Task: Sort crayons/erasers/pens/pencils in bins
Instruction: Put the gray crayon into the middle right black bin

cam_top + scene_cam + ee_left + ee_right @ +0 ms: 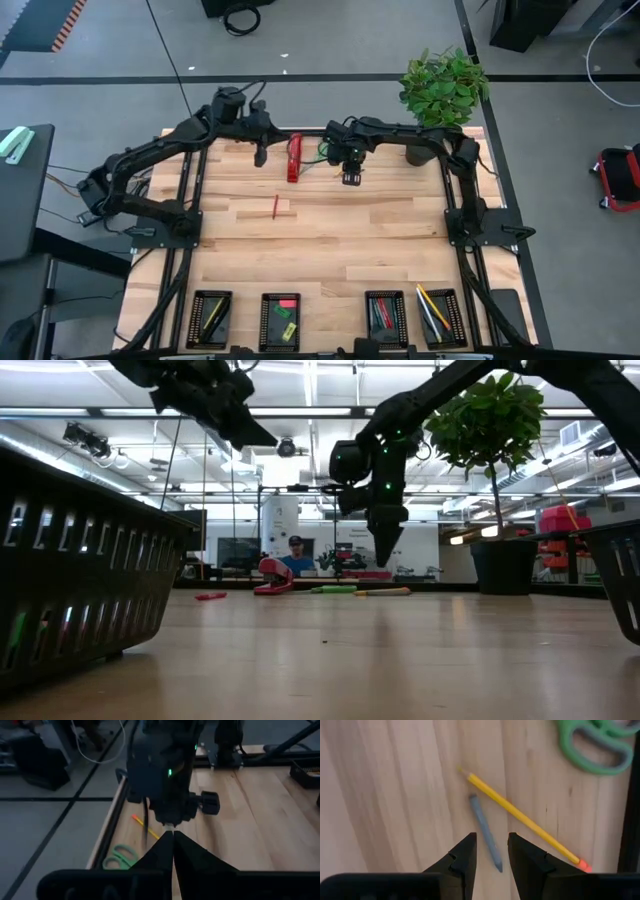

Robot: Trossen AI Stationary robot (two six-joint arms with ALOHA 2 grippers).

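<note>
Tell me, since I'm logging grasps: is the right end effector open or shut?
Open. In the right wrist view, the right end effector shows a clear gap between its fingers, hovering over a grey crayon beside a yellow pencil.

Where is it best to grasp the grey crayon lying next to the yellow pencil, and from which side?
Grip the grey crayon mid-shaft from straight above, fingers across its width. It lies flat, apart from the yellow pencil, and the open right gripper already straddles it.

Right gripper (491,851) hangs fingers parted, pointing down — left gripper (173,840) pinched together.
</note>
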